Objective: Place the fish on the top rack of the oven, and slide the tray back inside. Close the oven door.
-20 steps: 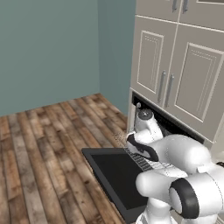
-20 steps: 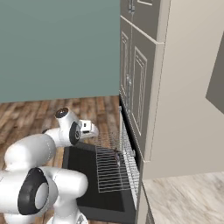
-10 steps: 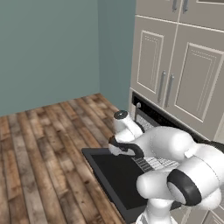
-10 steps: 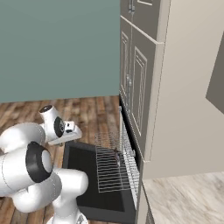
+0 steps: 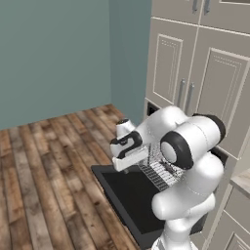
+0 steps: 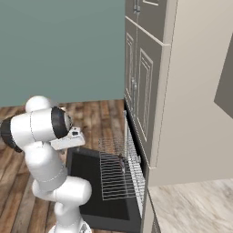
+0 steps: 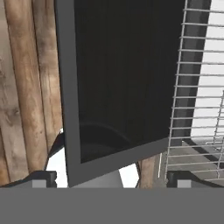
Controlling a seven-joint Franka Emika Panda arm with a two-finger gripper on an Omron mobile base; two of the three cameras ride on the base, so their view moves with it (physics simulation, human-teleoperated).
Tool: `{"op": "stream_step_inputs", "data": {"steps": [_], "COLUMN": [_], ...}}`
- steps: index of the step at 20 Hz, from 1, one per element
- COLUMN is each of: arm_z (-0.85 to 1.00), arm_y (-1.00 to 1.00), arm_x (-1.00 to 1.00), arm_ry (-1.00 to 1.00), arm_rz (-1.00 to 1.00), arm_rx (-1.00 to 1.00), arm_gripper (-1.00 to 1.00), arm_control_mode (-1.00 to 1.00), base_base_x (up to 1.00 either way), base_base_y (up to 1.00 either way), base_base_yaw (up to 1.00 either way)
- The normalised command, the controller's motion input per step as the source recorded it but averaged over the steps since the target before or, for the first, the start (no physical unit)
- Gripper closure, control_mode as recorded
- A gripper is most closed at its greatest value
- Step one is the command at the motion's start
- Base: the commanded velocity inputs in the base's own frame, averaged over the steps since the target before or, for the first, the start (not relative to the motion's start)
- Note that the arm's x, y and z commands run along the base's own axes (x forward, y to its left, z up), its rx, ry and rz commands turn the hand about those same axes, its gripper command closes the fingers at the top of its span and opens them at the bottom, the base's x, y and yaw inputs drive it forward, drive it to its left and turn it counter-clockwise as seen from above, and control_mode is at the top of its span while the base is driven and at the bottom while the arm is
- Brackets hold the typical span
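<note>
The oven door [image 5: 128, 197] lies folded down flat, a black panel over the wooden floor. The top rack [image 5: 160, 168] is pulled out above it, a silver wire grid that also shows in the right base view [image 6: 114, 178]. On the rack lies a small dark thing that looks like the fish [image 6: 122, 163], too small to make out well. My gripper [image 5: 127, 167] hangs open and empty over the door's outer left part, away from the rack. In the hand view my gripper [image 7: 111, 179] looks down past the door's edge [image 7: 122, 78], with the rack [image 7: 197, 87] to the right.
The oven [image 5: 150, 108] sits under tall beige cabinet doors [image 5: 215, 93] with silver handles. Wooden floor [image 5: 49, 161] stretches left of the door up to a teal wall. A pale counter corner [image 6: 191, 205] shows at the lower right.
My arm has swung back from the rack and out to the left, over the outer part of the door. The gripper has stayed open. Rack and door have not moved.
</note>
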Motion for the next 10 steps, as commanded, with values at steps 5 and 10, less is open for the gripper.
{"op": "stream_step_inputs", "data": {"steps": [5, 10], "arm_z": [-0.59, -0.57], "arm_y": [0.0, 0.0], "arm_x": [0.0, 0.0], "arm_ry": [0.0, 0.0], "arm_rz": [0.0, 0.0], "arm_rx": [-0.01, -0.02], "arm_gripper": [-1.0, -1.0], "arm_control_mode": [-1.0, -1.0], "base_base_x": [0.0, 0.0], "base_base_y": [0.0, 0.0], "base_base_yaw": [0.0, 0.0]}}
